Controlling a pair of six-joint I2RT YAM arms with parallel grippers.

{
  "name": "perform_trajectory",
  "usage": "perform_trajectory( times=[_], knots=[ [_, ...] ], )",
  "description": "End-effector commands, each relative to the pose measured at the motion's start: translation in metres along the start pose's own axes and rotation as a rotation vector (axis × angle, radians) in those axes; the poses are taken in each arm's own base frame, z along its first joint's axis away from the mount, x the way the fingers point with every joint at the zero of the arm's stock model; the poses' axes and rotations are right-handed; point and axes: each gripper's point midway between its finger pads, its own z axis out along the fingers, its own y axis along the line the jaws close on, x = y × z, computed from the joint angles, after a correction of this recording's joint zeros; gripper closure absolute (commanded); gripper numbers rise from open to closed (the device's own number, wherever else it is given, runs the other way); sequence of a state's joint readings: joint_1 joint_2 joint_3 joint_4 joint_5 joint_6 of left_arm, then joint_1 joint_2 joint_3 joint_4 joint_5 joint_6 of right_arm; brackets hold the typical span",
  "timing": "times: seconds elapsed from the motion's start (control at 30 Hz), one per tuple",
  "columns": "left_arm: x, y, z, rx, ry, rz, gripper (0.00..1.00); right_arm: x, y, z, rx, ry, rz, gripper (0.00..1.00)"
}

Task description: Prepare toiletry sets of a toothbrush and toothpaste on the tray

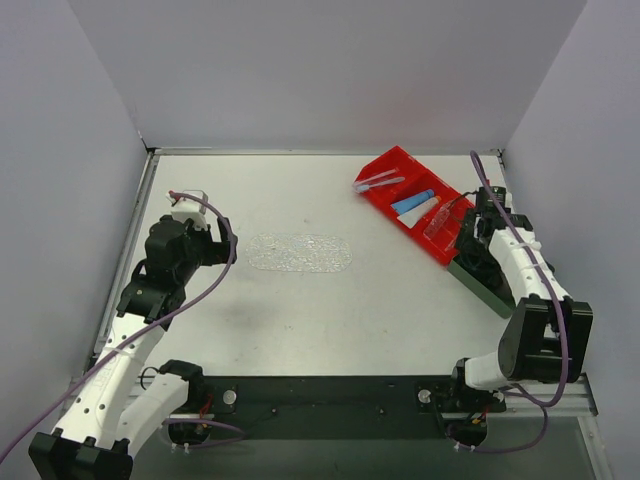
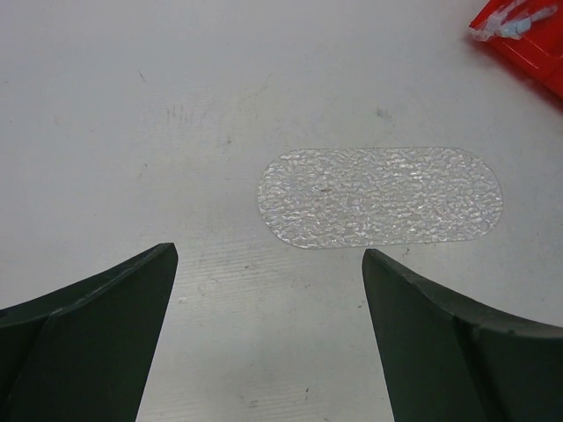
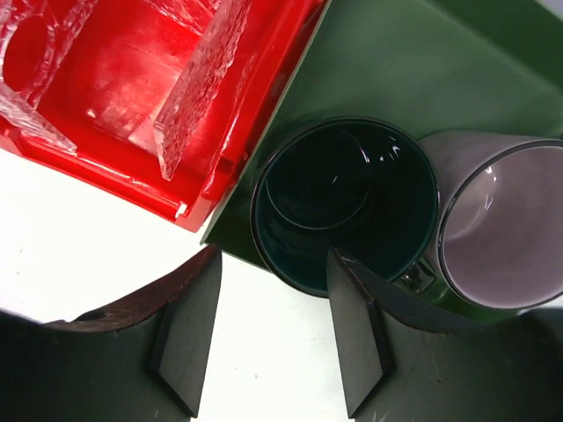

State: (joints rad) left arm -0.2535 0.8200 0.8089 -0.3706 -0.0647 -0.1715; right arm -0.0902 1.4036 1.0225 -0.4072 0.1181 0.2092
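Note:
The clear glittery oval tray (image 1: 300,252) lies mid-table with nothing on it; it also shows in the left wrist view (image 2: 380,198). Wrapped toothbrushes (image 1: 378,181) lie in the far end of the red bin (image 1: 400,165), with a blue tube (image 1: 412,203) and a white tube (image 1: 424,213) in a middle compartment. My left gripper (image 1: 222,248) is open and empty, left of the tray, its tips (image 2: 268,255) just short of the tray's near edge. My right gripper (image 1: 468,243) is open and empty (image 3: 273,259), hovering at the rim of the dark green mug.
A dark green mug (image 3: 343,198) and a mauve cup (image 3: 501,229) stand on a dark green rectangular tray (image 3: 396,61) at the right edge, next to the red bin (image 3: 114,105). Clear textured plastic pieces (image 3: 198,88) lie in the bin's near compartment. Walls enclose the table.

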Motion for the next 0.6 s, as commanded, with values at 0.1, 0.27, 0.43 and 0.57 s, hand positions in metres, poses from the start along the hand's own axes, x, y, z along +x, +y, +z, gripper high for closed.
perform_trajectory(
  times=[0.1,0.27,0.43,0.57],
  knots=[
    [-0.002,0.002,0.001,-0.009,-0.011,0.015,0.03,-0.005,-0.002,0.014,0.020,0.003,-0.047,0.58],
    [-0.001,0.002,0.002,-0.013,-0.005,0.016,0.03,0.002,-0.006,0.027,0.049,0.029,-0.057,0.65],
    [0.000,0.003,0.004,-0.017,0.000,0.019,0.03,0.007,-0.004,0.036,0.043,0.049,-0.066,0.66],
    [0.001,0.005,0.005,-0.023,0.004,0.020,0.03,0.011,-0.003,0.041,0.030,0.069,-0.066,0.73]
  ],
)
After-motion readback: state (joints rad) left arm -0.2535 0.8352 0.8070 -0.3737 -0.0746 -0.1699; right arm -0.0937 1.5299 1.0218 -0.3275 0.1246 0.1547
